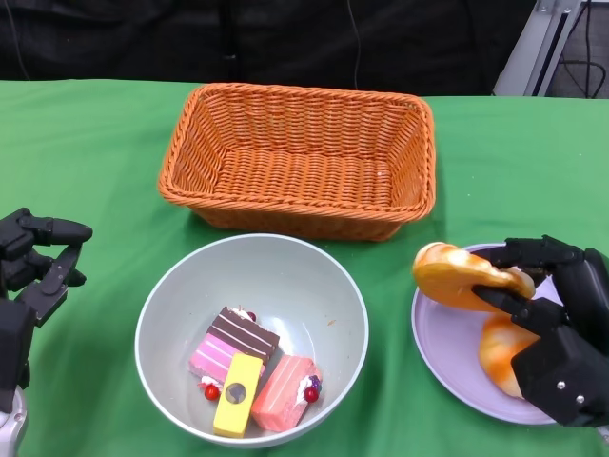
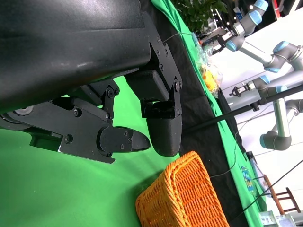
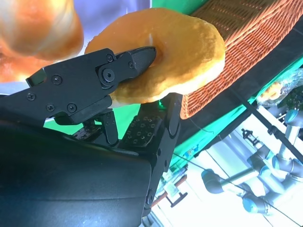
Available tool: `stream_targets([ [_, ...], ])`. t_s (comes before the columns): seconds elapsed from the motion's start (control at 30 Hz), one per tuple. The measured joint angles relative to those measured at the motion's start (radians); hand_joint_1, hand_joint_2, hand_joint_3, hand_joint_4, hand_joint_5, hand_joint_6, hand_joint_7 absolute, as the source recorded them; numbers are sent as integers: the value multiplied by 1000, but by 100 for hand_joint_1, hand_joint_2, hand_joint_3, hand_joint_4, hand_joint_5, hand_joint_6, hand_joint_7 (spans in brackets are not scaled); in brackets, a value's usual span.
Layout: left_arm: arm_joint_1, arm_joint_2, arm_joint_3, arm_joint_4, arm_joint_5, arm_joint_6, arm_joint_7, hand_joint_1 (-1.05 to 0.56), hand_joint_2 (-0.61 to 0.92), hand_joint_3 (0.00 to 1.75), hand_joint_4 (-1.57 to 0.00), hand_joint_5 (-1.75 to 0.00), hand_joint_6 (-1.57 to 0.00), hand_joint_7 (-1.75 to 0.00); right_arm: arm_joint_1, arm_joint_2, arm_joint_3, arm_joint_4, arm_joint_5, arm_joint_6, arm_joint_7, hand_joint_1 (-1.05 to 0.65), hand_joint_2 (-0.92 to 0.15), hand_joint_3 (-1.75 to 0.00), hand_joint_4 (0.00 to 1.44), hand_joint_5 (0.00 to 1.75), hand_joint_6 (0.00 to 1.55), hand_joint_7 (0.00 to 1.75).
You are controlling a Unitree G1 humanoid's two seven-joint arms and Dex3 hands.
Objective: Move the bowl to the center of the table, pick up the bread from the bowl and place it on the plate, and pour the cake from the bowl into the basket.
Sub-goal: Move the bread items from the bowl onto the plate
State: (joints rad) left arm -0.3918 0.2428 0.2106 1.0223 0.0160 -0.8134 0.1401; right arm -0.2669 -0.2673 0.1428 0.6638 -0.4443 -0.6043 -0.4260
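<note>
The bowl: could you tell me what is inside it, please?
Four cake pieces lie in the bowl: chocolate-striped, yellow and two pink. Whatever lies beneath them is covered.

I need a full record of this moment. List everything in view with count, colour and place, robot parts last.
basket: one, orange wicker, far side of the table, behind the bowl, nothing visible inside.
bowl: one, pale grey-green, near centre of the table.
cake pieces: several in the bowl; pink, brown with white stripes, yellow, and salmon pink with red berries.
plate: one, lavender, right of the bowl.
held bread: one, golden, above the plate's left rim, in the right hand.
second bread: one, orange-golden, on the plate.
tablecloth: one, green, covers the table.
left hand: black, left of the bowl, holds nothing.
right hand: black, over the plate, pinches the held bread.
</note>
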Motion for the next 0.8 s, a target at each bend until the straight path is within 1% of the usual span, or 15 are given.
stream_targets([
  [0.07,0,0,0,0,0,0,0,-10,92,30,-88,-124,-92,-86,-6,-7,1,23,-36,-29,-44,-11,-90,-5,77,147,97,61],
  [0.17,0,0,0,1,0,0,0,-9,92,31,-88,-124,-91,-86,-29,-35,21,62,-133,-48,-148,-10,-90,-4,81,136,98,62],
  [0.3,0,0,1,1,-1,-1,0,-9,92,31,-88,-124,-91,-86,-71,-68,46,113,-225,-63,-265,-10,-91,-5,83,133,99,63],
  [0.43,-1,0,1,2,-2,-1,-6,-9,92,31,-88,-125,-92,-86,-107,-93,66,155,-253,-83,-320,-11,-90,-4,84,132,99,64],
  [0.6,-1,0,2,2,-3,-1,-7,-9,92,31,-88,-125,-91,-86,-121,-105,80,176,-279,-90,-372,-9,-89,-4,85,131,99,67],
  [0.67,-1,0,2,2,-1,-1,-7,-9,92,31,-87,-125,-91,-86,-132,-120,102,196,-307,-103,-405,-8,-89,-4,85,131,98,68],
  [0.8,-1,0,2,2,-1,-2,-7,-11,92,31,-88,-125,-92,-86,-152,-158,151,233,-375,-109,-480,-5,-86,-3,89,128,100,69],
])
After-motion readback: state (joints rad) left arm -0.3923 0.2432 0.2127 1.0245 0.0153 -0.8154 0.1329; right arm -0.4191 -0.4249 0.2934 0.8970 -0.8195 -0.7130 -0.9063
